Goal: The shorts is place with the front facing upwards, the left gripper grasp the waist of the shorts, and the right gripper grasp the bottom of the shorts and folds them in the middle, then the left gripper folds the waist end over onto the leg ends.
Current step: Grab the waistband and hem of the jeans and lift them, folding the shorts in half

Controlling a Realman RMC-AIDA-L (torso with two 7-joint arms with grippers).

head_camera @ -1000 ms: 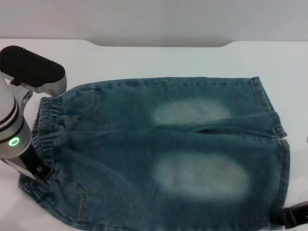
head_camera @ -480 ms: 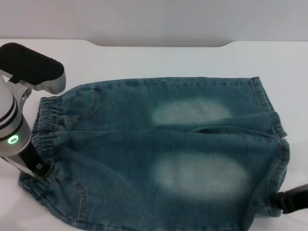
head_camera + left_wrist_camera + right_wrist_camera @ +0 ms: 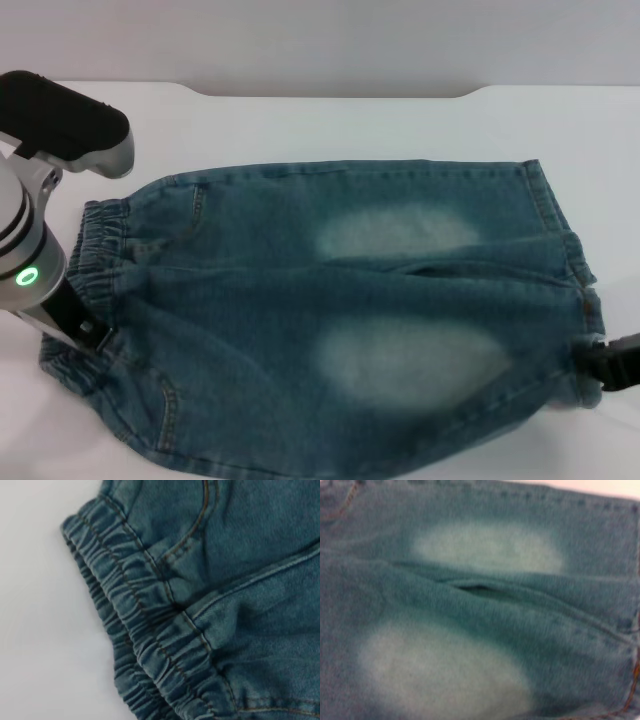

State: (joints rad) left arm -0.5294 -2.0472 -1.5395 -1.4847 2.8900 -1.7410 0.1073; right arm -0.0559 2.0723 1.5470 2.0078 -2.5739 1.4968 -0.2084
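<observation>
Shorts (image 3: 340,310) lie spread on white surface (image 3: 330,125), waist (image 3: 95,260) at robot's left, leg hems (image 3: 575,270) at right. Left end effector (image 3: 85,335) is clamped on the near waist corner. Right end effector (image 3: 600,365) sits at the near hem, w/ denim bunched against it; it grips the hem.

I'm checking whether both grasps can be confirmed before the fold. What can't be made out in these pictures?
- Left gripper fingers: head view, buried in the waist folds.
- Right gripper fingers: head view, hidden in the denim at the bottom of the shorts.
- Neither wrist view shows its own fingers, only the shorts.
</observation>
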